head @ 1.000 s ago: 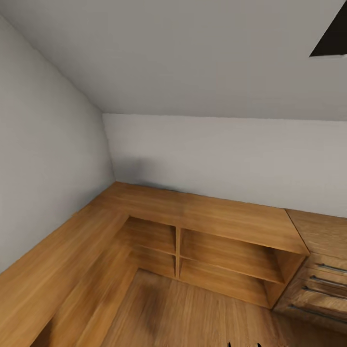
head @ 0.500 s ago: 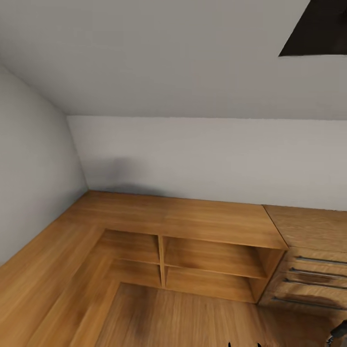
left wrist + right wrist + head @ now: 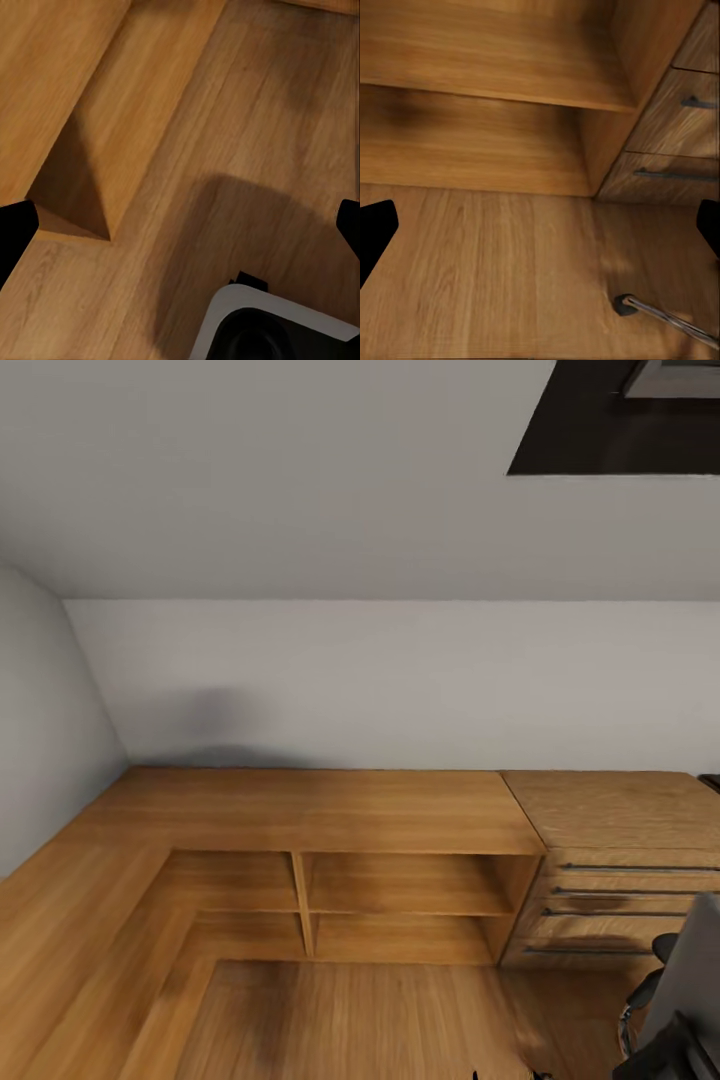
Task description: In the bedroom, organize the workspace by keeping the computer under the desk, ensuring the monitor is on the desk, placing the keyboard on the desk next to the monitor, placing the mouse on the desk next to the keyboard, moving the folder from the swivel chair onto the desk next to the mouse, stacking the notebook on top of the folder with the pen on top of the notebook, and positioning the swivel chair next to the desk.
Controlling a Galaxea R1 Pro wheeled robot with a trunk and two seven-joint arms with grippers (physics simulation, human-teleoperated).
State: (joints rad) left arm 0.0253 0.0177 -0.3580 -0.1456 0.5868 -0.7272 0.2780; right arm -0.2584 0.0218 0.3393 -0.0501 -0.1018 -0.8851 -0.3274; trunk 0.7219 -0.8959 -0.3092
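The swivel chair [image 3: 688, 972] comes into the head view at the lower right corner: part of its grey back and a black armrest. One of its chrome legs with a black caster [image 3: 624, 304] lies on the floor in the right wrist view. My left gripper [image 3: 180, 232] is open over bare wooden floor, its black fingertips [image 3: 15, 229] far apart. My right gripper [image 3: 540, 232] is open too, holding nothing, and faces the low shelf unit. The desk, computer, monitor, keyboard, mouse, folder, notebook and pen are out of view.
A low wooden L-shaped shelf unit [image 3: 330, 815] runs along the grey walls ahead and to the left. A wooden drawer cabinet [image 3: 620, 830] with metal handles adjoins it on the right. A dark opening [image 3: 620, 420] shows at the upper right. My own white and black base [image 3: 262, 330] shows in the left wrist view.
The head camera has turned right, so the whole view slid left. The swivel chair and more of the drawer cabinet and dark opening have come into view.
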